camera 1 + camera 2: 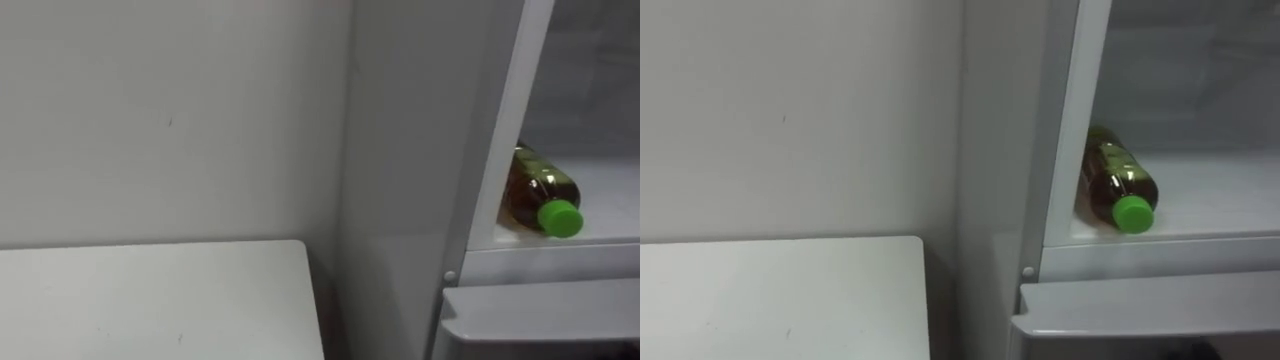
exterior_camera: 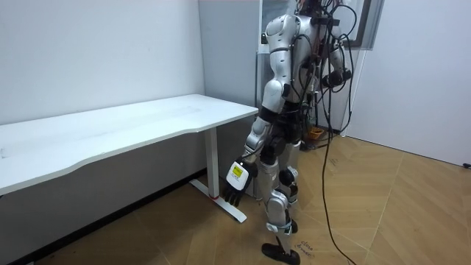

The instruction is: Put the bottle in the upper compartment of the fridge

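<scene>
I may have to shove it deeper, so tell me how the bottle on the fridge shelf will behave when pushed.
The bottle lies on its side near the shelf edge, so it probably rolls sideways easily. It looks full of dark liquid, so likely fairly heavy. Smooth plastic may slip.

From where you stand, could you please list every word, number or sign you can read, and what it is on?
Nothing can be read.
Brown plastic bottle with a green cap, lying on the white fridge shelf: label too blurred.
Tag on the left hand in the room view: print too small.
</scene>
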### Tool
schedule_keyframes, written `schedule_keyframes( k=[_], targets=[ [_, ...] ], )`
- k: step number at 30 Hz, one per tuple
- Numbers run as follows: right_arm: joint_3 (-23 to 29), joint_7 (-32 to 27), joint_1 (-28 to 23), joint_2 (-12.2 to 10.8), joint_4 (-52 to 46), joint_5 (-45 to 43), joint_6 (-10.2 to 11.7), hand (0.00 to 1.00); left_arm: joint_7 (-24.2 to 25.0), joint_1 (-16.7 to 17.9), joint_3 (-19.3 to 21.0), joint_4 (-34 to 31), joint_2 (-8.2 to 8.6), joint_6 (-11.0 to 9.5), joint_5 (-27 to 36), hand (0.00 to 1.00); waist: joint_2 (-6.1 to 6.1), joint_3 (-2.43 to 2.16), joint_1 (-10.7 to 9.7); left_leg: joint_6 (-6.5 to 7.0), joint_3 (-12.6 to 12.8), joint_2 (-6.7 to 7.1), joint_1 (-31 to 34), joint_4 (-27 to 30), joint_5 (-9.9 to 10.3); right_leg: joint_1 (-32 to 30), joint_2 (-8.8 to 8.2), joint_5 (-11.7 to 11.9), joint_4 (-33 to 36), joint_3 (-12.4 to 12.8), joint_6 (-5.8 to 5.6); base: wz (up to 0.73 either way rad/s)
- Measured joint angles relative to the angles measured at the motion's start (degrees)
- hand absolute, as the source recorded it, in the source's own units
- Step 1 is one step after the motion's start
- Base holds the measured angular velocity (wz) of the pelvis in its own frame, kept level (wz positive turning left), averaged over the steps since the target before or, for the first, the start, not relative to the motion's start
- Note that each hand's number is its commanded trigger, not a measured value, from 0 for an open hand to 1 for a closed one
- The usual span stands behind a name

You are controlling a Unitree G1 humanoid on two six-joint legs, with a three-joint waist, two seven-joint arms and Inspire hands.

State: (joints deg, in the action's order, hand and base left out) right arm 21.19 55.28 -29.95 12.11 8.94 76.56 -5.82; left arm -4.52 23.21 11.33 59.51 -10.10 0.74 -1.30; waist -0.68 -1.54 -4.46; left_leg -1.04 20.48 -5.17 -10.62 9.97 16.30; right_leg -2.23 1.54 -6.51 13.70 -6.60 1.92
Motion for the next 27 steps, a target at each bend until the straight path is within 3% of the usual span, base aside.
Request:
schedule_keyframes(
  k=[8,11,14,18,23,27],
  targets=[
    [4.3,-8.9,-0.1,-1.5,6.1,4.8,-0.1,0.00,-1.6,0.2,2.2,-0.5,-0.02,0.0,6.3,0.00,-0.87,-0.03,-2.1,-0.03,-0.1,-0.07,-0.1,-0.5,0.0,0.3,0.21,-0.1,-0.1,0.1,-0.06,0.00],
    [7.7,-15.0,0.4,-2.9,7.2,7.5,0.1,0.00,-2.3,0.2,2.2,-1.3,-0.03,-0.7,7.6,0.00,-1.52,0.14,-2.2,-0.04,-0.1,-0.06,-0.4,-0.5,0.0,0.2,0.32,-0.1,-0.1,0.4,-0.11,0.00],
    [10.9,-21.9,2.8,-3.1,8.8,8.7,0.5,0.00,-3.2,0.2,2.4,-1.1,-0.03,-0.8,7.4,0.00,-2.00,0.36,-3.9,-0.05,0.0,-0.02,-0.3,-0.7,0.0,0.1,0.29,-0.2,-0.1,0.6,-0.13,0.00],
    [15.5,-32.1,4.9,-3.0,10.5,8.6,3.4,0.00,-3.8,0.2,4.0,-1.1,-0.10,-1.2,7.4,0.00,-2.13,0.53,-5.1,-0.10,0.0,-0.05,0.1,-0.7,0.1,-0.2,0.47,-0.2,-0.1,0.9,-0.12,0.00],
    [18.7,-45.7,7.3,-3.0,10.8,8.3,6.6,0.00,-4.0,0.3,4.5,-2.0,-0.07,-1.3,7.4,0.00,-1.99,1.18,-5.9,-0.11,0.5,0.00,0.3,-0.8,0.1,-0.7,0.52,-0.2,0.2,1.2,-0.12,-0.04],
    [20.9,-57.9,9.5,-2.7,9.5,3.8,9.0,0.00,-4.2,0.4,5.6,-2.6,-0.06,-1.7,7.1,0.00,-2.30,1.21,-6.8,-0.10,-0.2,0.05,1.1,-0.6,0.0,-0.6,0.46,-0.2,0.0,0.6,-0.13,0.07]
  ],
)
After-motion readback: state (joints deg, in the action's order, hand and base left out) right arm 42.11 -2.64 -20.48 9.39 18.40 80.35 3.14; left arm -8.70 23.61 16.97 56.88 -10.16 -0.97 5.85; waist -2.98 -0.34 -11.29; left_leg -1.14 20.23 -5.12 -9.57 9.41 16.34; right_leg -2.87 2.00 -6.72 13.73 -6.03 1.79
